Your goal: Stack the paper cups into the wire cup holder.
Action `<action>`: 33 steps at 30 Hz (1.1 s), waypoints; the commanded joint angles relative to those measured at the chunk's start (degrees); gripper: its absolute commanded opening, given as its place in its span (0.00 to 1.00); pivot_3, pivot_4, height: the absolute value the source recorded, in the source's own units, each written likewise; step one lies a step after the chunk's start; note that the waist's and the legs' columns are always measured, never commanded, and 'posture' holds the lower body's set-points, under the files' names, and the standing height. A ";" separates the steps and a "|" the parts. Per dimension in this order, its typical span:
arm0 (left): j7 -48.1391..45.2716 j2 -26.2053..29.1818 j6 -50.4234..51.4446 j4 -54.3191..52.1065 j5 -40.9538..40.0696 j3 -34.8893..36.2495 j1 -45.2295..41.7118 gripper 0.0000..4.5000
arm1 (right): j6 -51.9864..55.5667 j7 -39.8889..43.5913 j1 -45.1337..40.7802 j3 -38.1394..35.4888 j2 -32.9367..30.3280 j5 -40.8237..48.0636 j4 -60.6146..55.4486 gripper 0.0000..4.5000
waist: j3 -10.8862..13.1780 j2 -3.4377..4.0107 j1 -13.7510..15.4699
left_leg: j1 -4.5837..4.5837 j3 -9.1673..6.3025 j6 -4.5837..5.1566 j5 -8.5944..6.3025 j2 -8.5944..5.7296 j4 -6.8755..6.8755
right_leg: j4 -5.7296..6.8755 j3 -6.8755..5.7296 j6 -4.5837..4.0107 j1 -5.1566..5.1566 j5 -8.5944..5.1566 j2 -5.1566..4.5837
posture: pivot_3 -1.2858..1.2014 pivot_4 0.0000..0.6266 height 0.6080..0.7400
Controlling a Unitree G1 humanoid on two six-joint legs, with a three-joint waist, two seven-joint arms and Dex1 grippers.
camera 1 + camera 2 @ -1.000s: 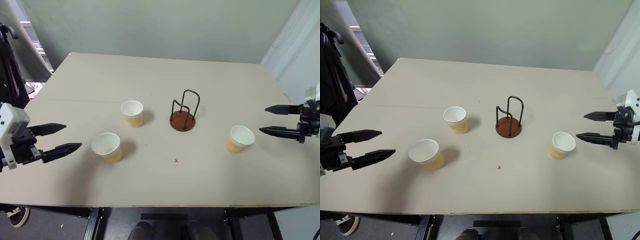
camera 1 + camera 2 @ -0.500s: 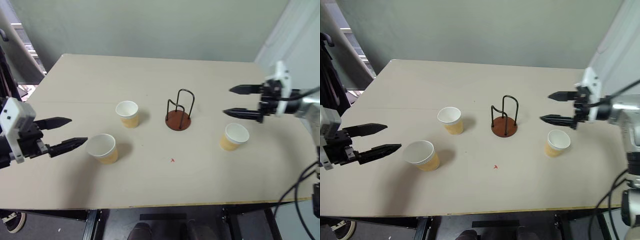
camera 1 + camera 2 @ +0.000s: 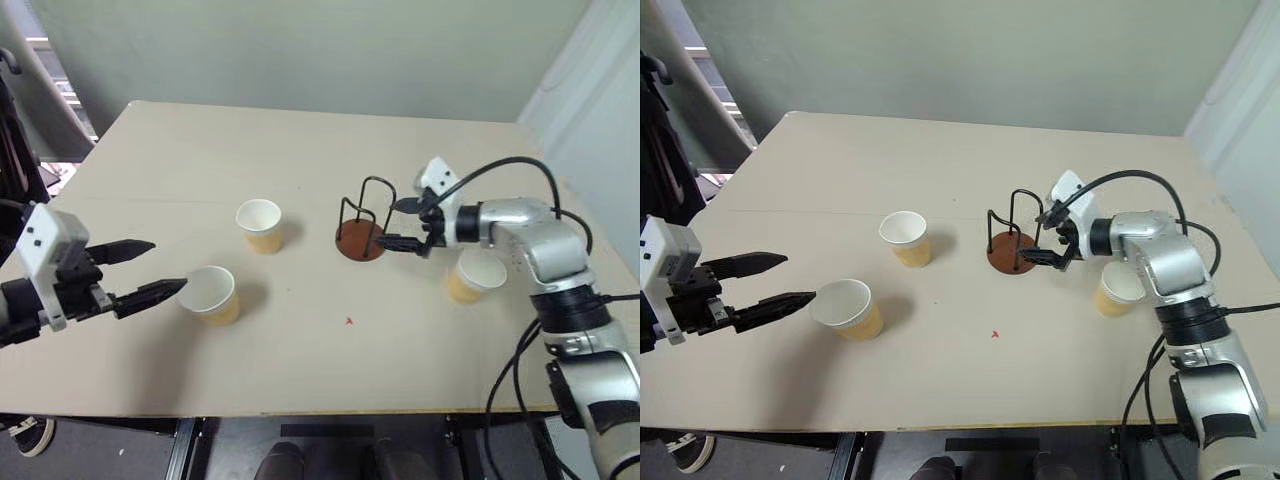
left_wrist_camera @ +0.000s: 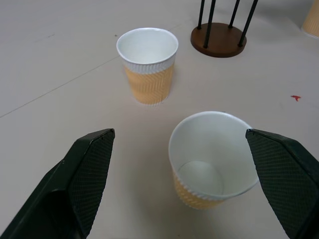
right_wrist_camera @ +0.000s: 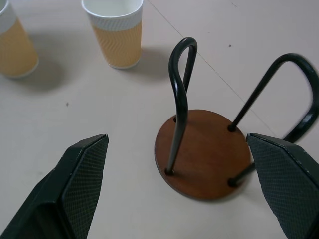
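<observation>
Nearest, at the table's left front: left gripper, fingers spread wide, holding nothing, tips pointed toward the nearest paper cup; the lower fingertip sits just beside that cup's rim, contact not determinable. In the left wrist view this cup stands upright and empty between the two spread fingers, white inside, tan-yellow ribbed outside. On the bare tabletop near the middle: a small red mark. At the right, slightly farther: a second paper cup, upright, partly covered by the right forearm passing over it. Middle distance: wire cup holder, round reddish-brown disc base with black wire arches, upright, no cup in it. Right gripper, fingers spread wide and empty, reaches in from the right with its tips just beside the holder's base; in the right wrist view the holder lies toward the right finger, which overlaps its right wire arch, and clearly apart from the left one. Left of the holder, well apart from it: a third paper cup, upright, empty. Farthest: the table's far edge and a plain pale green wall.
</observation>
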 commanded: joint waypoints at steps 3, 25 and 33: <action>1.03 0.20 0.60 -1.95 -1.03 2.04 0.04 1.00 | -0.74 -3.51 -3.04 -0.45 2.86 -1.90 3.04 1.00 | 0.00 0.00 0.01 | 0.00 -0.05 -0.05 0.04 0.01 0.01 | 0.01 -0.01 -0.02 -0.02 0.05 0.01 | 0.52 0.24 1.00; 1.64 1.08 1.20 -2.19 -1.21 2.11 -0.20 1.00 | -1.83 11.40 -1.23 2.38 0.07 2.45 -4.98 0.01 | -0.01 -0.01 0.23 | -0.24 0.06 -0.14 0.10 0.00 -0.02 | -0.06 -0.07 -0.10 -0.21 0.13 0.02 | 0.52 0.24 1.00; -0.43 2.46 1.53 -2.89 -2.56 0.75 -1.17 1.00 | -3.88 22.90 7.95 5.89 -7.93 7.52 -21.42 0.01 | -0.03 -0.04 0.05 | -0.19 0.14 -0.16 0.14 0.01 0.07 | -0.02 -0.06 -0.05 -0.13 0.16 0.04 | 0.52 0.24 1.00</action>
